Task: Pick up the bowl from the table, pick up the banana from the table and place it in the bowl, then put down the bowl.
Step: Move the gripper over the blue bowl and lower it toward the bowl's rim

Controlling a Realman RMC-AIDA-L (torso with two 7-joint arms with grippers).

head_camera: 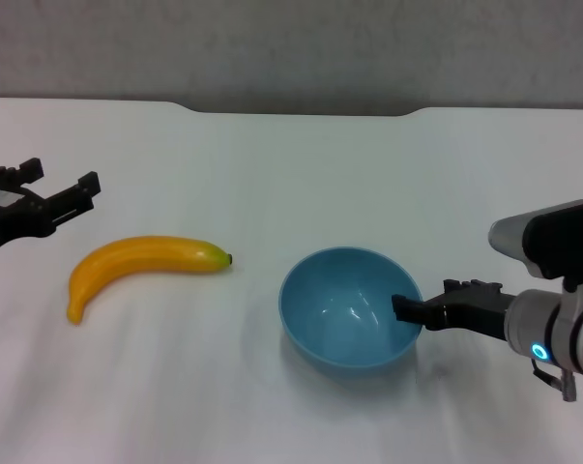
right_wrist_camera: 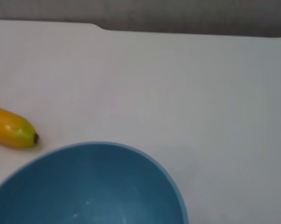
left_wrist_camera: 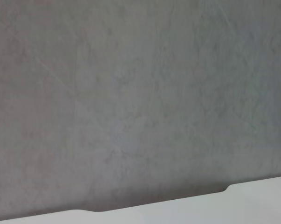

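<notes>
Head view shows the round, glossy light-blue plastic bowl [head_camera: 350, 308] standing on the plain white tabletop [head_camera: 301, 174], near its front middle. My right gripper [head_camera: 408, 309] reaches in from the right; one dark finger [head_camera: 419, 310] lies over the bowl's right rim, seemingly touching it, though I cannot tell how far my fingers are parted. The smooth yellow-orange curved banana [head_camera: 136, 266] lies just left of the bowl, apart from it. My left gripper [head_camera: 61, 186] hovers beyond the banana, fingers spread wide, holding nothing.

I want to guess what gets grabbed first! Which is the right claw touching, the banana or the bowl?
The bowl: the right gripper is at its rim, while the banana lies apart.
</notes>
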